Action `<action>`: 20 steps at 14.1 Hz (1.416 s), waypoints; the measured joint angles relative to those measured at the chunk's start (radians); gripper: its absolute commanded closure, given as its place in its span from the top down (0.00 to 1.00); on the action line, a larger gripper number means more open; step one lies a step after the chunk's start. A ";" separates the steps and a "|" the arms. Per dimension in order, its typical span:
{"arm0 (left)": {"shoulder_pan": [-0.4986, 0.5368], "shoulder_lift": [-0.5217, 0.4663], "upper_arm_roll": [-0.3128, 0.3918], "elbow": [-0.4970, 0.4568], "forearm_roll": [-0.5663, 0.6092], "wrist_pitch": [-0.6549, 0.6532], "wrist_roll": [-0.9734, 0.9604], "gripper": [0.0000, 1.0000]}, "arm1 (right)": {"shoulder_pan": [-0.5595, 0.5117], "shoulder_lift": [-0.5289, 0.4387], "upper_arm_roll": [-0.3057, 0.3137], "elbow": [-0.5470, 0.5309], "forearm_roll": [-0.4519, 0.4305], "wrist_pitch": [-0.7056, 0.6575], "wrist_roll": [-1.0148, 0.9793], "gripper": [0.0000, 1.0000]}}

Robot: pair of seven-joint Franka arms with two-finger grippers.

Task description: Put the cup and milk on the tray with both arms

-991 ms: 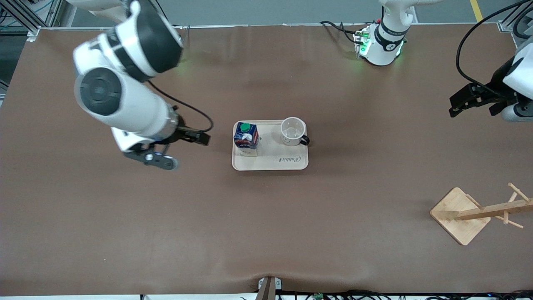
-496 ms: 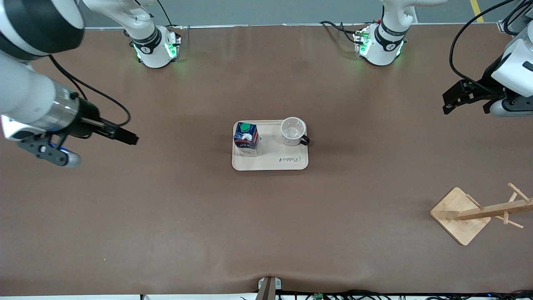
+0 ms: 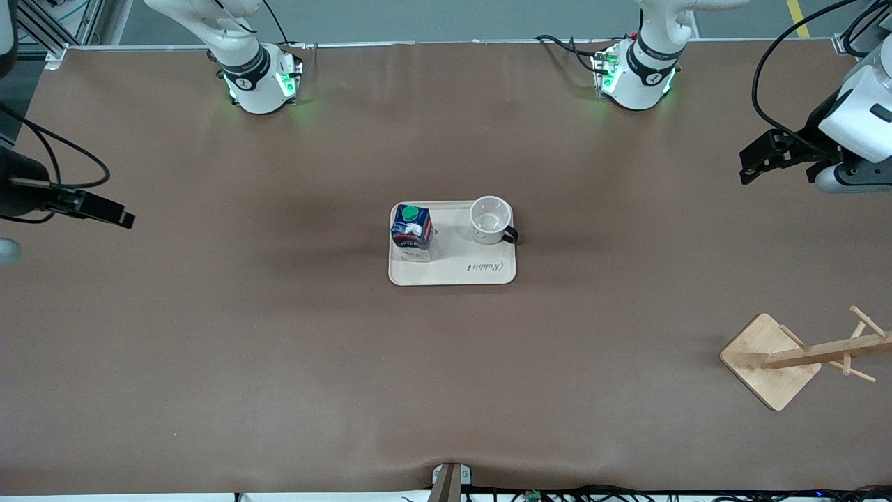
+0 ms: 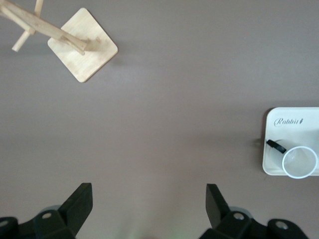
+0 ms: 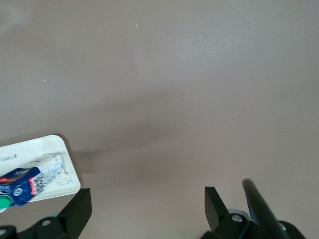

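Observation:
The cream tray (image 3: 449,259) lies mid-table. The dark-blue milk (image 3: 412,229) stands upright on it toward the right arm's end. The white cup (image 3: 490,220) stands upright on it toward the left arm's end, its black handle pointing that way. My left gripper (image 3: 754,160) is open and empty, raised over bare table near the left arm's end. My right gripper (image 3: 115,213) is open and empty over the right arm's end. The left wrist view shows the open gripper (image 4: 148,191), tray (image 4: 291,134) and cup (image 4: 299,162). The right wrist view shows the open gripper (image 5: 148,195), tray (image 5: 47,148) and milk (image 5: 22,181).
A wooden mug stand (image 3: 770,359) with a square base and pegs stands near the front camera toward the left arm's end; it also shows in the left wrist view (image 4: 83,51). Both green-lit bases sit along the table's edge farthest from the camera.
The right arm has swung away from the tray toward its own end of the table. The left gripper has drifted slightly nearer to the tray. Cup and milk have not moved.

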 measured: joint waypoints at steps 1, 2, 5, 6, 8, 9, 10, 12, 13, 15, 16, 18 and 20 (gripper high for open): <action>0.000 -0.008 0.001 0.000 0.000 -0.009 0.000 1.00 | -0.003 -0.035 0.001 -0.040 -0.007 0.012 -0.013 1.00; 0.000 -0.018 0.001 0.000 0.000 -0.013 0.000 1.00 | -0.001 -0.075 0.007 -0.080 -0.022 0.022 -0.020 1.00; 0.000 -0.041 0.002 0.000 0.000 -0.022 0.000 1.00 | 0.036 -0.183 0.030 -0.185 -0.089 0.041 -0.021 1.00; 0.000 -0.043 0.003 -0.001 0.000 -0.023 0.000 1.00 | 0.043 -0.205 0.031 -0.218 -0.098 0.051 -0.021 1.00; 0.000 -0.043 0.002 -0.004 0.000 -0.023 0.000 1.00 | 0.053 -0.223 0.031 -0.256 -0.105 0.070 -0.022 1.00; 0.000 -0.043 0.002 -0.006 0.000 -0.023 0.000 1.00 | 0.062 -0.224 0.030 -0.262 -0.112 0.075 -0.022 1.00; 0.000 -0.042 0.002 -0.008 0.000 -0.022 0.000 1.00 | 0.068 -0.223 0.027 -0.264 -0.121 0.078 -0.022 1.00; 0.000 -0.037 0.002 -0.010 0.000 -0.022 0.003 1.00 | 0.069 -0.223 0.005 -0.267 -0.122 0.083 -0.059 1.00; 0.000 -0.035 0.002 -0.010 0.000 -0.021 0.006 1.00 | 0.069 -0.223 -0.008 -0.267 -0.122 0.083 -0.087 1.00; 0.000 -0.034 0.002 -0.009 0.000 -0.018 0.009 1.00 | 0.069 -0.223 -0.020 -0.268 -0.116 0.084 -0.107 1.00; 0.000 -0.034 0.002 -0.006 0.000 -0.018 0.009 1.00 | 0.069 -0.223 -0.020 -0.268 -0.112 0.084 -0.109 1.00; 0.000 -0.034 0.002 -0.006 0.000 -0.018 0.009 1.00 | 0.070 -0.224 -0.020 -0.268 -0.107 0.084 -0.112 1.00; 0.000 -0.034 0.002 -0.006 0.000 -0.018 0.009 1.00 | 0.070 -0.224 -0.021 -0.269 -0.105 0.084 -0.112 1.00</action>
